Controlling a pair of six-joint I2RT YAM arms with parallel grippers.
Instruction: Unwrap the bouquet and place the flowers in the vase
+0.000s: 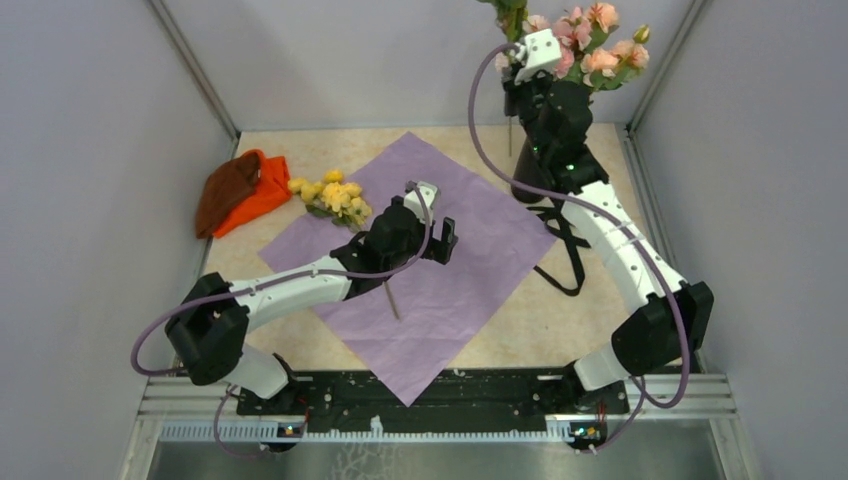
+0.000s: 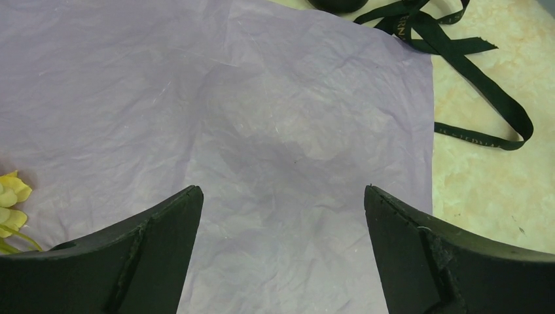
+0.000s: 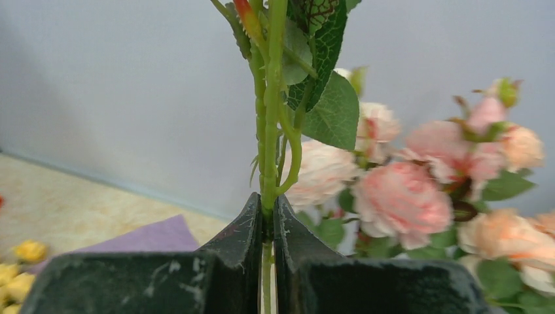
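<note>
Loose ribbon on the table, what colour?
Black; the long flat fabric ribbon shows best in the left wrist view.

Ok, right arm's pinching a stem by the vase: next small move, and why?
Probably ease the right end effector over the vase mouth and lower. It is shut on a leafy stem, pink flowers already stand there, and the left end effector is open, holding nothing.

paper (image 1: 480, 270): plain lilac | ribbon (image 2: 451, 46): black | roses (image 1: 600, 45): pink, peach | small blooms (image 1: 335, 195): yellow | stem (image 3: 271, 131): light green | leaf (image 3: 334, 114): darker green | cloth (image 1: 245, 190): orange, brown | table (image 1: 300, 150): mottled beige
</note>
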